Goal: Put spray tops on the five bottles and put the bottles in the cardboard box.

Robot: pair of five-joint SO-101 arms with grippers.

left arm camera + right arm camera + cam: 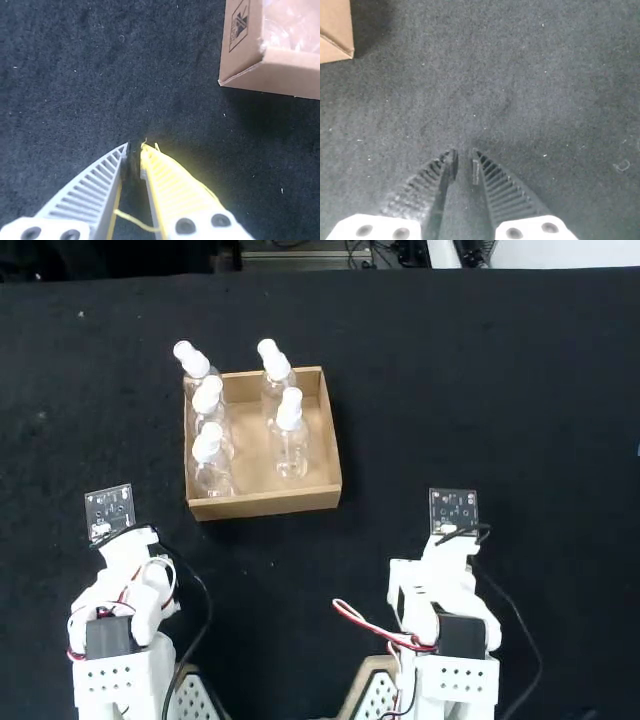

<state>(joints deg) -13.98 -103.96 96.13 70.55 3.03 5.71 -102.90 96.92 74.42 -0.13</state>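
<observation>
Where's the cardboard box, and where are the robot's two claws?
cardboard box (265,502), high view, its near outer wall.
left gripper (134,148), left wrist view, midway between fingertips.
right gripper (464,153), right wrist view, midway between fingertips.

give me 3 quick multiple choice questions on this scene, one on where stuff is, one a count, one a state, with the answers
1. Where are the bottles?
A standing in the cardboard box
B lying outside it
C one held up by each arm

2. How many bottles carry white spray tops?
A three
B five
C none

3. What is the left gripper holding?
A a bottle
B a loose top
C nothing

Answers:
1 A, the high view shows all of them upright inside the box walls.
2 B, five white tops can be counted in the high view, one on each bottle.
3 C, its wrist view shows it shut with nothing between the jaws.
</observation>
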